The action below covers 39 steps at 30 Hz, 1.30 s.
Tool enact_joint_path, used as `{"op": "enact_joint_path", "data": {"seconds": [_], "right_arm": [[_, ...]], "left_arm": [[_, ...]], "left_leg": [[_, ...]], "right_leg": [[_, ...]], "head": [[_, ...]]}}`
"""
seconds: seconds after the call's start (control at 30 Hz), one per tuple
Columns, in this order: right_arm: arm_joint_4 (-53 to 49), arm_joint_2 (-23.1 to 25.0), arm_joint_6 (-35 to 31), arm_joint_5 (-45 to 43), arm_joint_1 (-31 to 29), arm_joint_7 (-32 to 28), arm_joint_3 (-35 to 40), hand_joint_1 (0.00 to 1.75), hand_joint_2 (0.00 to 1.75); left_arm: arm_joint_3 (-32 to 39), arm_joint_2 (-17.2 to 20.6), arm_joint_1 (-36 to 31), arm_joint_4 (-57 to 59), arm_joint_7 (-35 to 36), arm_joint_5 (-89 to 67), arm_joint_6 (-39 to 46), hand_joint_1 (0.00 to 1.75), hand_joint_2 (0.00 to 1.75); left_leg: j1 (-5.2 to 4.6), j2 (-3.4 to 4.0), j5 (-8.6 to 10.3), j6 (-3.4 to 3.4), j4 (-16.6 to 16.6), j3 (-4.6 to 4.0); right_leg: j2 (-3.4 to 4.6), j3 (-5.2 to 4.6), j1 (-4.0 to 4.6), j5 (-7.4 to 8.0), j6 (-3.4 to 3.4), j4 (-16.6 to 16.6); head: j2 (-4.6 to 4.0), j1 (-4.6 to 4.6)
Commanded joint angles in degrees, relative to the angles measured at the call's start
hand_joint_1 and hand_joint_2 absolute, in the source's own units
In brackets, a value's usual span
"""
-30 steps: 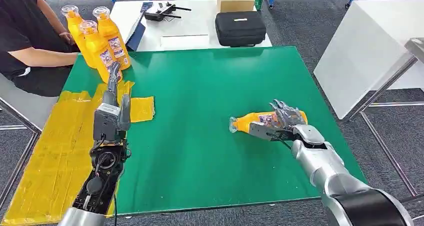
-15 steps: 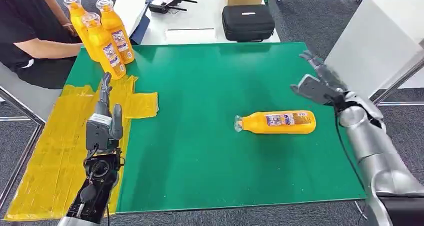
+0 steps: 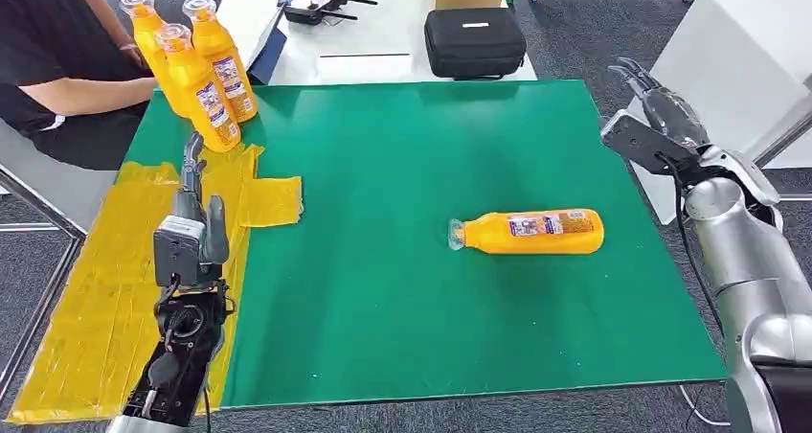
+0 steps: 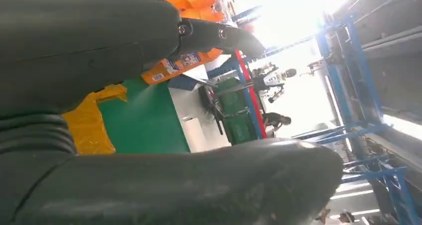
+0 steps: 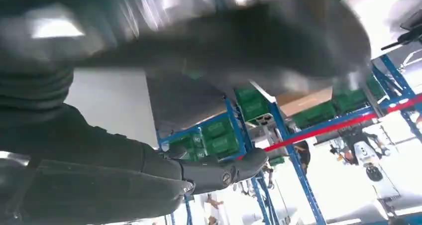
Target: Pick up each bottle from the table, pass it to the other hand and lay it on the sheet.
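While the orange juice bottle (image 3: 528, 232) lies on its side on the green table mat (image 3: 383, 165), cap end toward the yellow sheet (image 3: 105, 289), neither robot hand touches it. The right hand (image 3: 656, 117) is raised off the far right edge of the mat, well apart from the bottle, its fingers spread and holding nothing; the right wrist view shows its fingers (image 5: 219, 172) extended against blue shelving, though much of that picture is blurred. The left hand (image 3: 191, 217) hovers over the sheet's edge where yellow meets green, fingers stretched straight toward the far side of the mat, thumb apart from them, nothing between them. Just beyond its fingertips, three upright orange bottles (image 3: 196, 69) stand grouped at the mat's far left corner, also seen past the left fingers (image 4: 219, 36) in the left wrist view. Beside that corner sits a person in a black shirt (image 3: 48, 59).
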Motion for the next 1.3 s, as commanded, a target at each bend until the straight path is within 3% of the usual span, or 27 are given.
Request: {"op": "enact_joint_path", "data": {"seconds": [0.03, 0.53, 0.87, 1.07, 1.23, 1.3], "right_arm": [[18.68, 4.71, -1.26, 7.52, -1.33, -0.69, 9.68, 0.0, 1.75], [23.99, 5.14, 0.62, 9.35, 1.24, -1.65, 15.39, 0.0, 1.75], [28.42, 7.13, -0.81, 12.47, -0.46, 2.36, 18.64, 0.0, 1.75], [33.97, 11.62, -10.46, 19.81, 2.47, 14.65, 23.59, 0.0, 1.75], [37.22, 15.88, -7.58, 23.52, 5.63, 22.13, 26.16, 0.0, 1.75], [37.75, 17.44, -6.1, 25.84, 7.52, 24.07, 28.12, 0.0, 1.75]], "left_arm": [[-0.31, 0.36, -2.6, 2.53, 0.26, 0.27, -0.86, 0.0, 0.0], [-0.79, -0.13, -3.6, 3.97, 0.72, 0.81, -1.65, 0.0, 0.0], [-0.44, 0.09, -3.3, 3.74, 0.33, 1.54, -1.42, 0.0, 0.0], [-0.99, -0.62, -4.45, 4.7, 0.19, 2.57, -2.11, 0.0, 0.0], [-2.47, -1.31, -6.75, 5.78, 0.48, 3.51, -2.77, 0.0, 0.0], [-3.24, -1.24, -7.55, 6.14, 0.85, 4.09, -2.68, 0.0, 0.0]], "left_leg": [[0.05, 0.23, -0.15, -0.05, -0.03, 0.41], [0.02, 0.03, -0.12, -0.05, 0.0, 0.21], [0.0, 0.11, -0.12, -0.05, 0.01, 0.14], [0.06, 0.06, -0.13, -0.06, -0.01, 0.21], [0.09, 0.04, -0.05, -0.06, -0.04, 0.08], [0.14, 0.11, -0.14, -0.1, -0.09, 0.46]], "right_leg": [[0.06, 0.36, 0.11, -0.06, -0.18, -0.09], [-0.14, 0.17, 0.06, -0.11, -0.16, 0.0], [-0.05, 0.07, 0.03, -0.09, -0.15, 0.03], [-0.11, 0.19, 0.1, -0.1, -0.17, -0.04], [-0.09, 0.05, 0.11, -0.03, -0.13, -0.07], [-0.15, 0.4, 0.2, -0.12, -0.24, -0.14]], "head": [[0.0, 0.0], [0.0, -0.02], [0.0, 0.0], [0.0, 0.02], [0.0, 0.0], [0.0, 0.02]]}}
